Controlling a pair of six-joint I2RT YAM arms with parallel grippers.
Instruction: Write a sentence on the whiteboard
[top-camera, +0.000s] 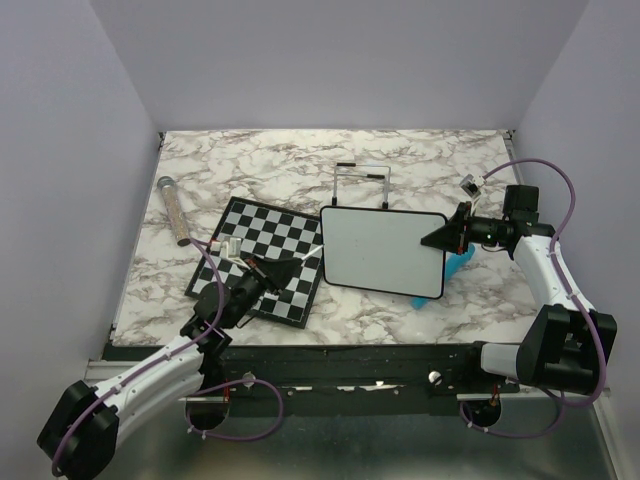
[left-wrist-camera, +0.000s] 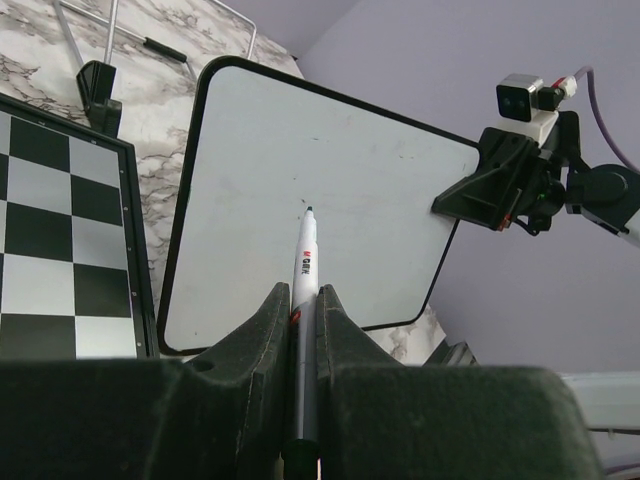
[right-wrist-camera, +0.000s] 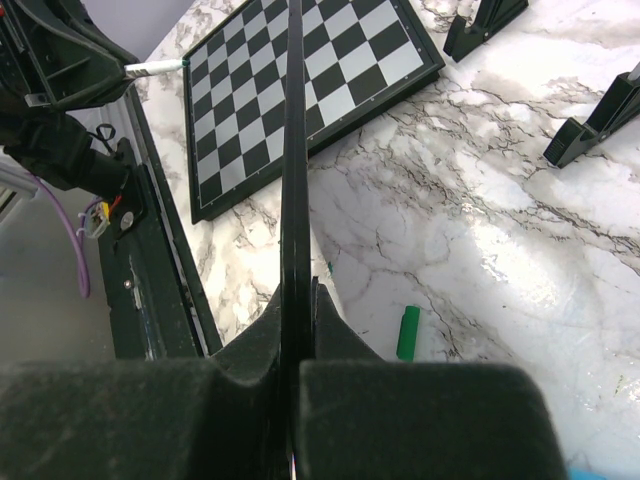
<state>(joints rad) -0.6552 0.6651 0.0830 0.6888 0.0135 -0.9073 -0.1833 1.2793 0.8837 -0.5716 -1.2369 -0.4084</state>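
Observation:
The whiteboard is held tilted above the table, its face blank, with no teal lettering to be seen. My right gripper is shut on its right edge; in the right wrist view the whiteboard runs edge-on out of that gripper. My left gripper is shut on a white marker, uncapped. The marker's tip points at the whiteboard's face near its middle; I cannot tell whether it touches. The left gripper is to the left of the board.
A chessboard lies left of the whiteboard, under my left arm. A wire stand stands behind the board. A glittery tube lies far left. A blue object sits under my right gripper. A green marker cap lies on the marble.

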